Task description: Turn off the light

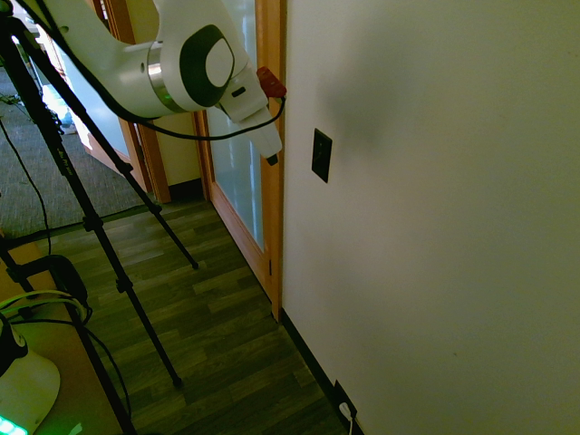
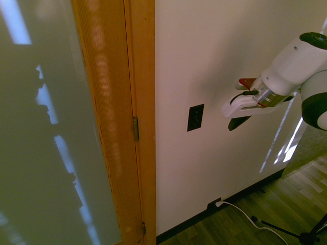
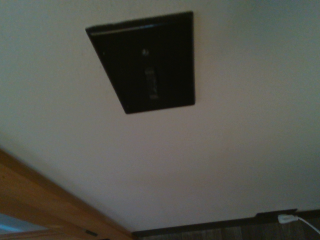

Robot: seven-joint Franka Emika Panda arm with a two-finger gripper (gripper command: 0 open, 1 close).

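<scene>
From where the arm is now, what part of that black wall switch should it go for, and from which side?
Nothing on the switch plate offers a grip: it sits flat on the wall. The wrist view shows only a small toggle at its middle. Best to press that with the tip of the shut pincer, coming straight at the wall from the room side, away from the door frame.

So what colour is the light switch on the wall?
Black. The light switch shows best in the wrist view.

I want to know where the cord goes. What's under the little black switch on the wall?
Bare cream wall runs below the small black rectangular switch plate down to the dark baseboard, where a white plug sits in a dark socket. What lies behind the plate is covered.
</scene>
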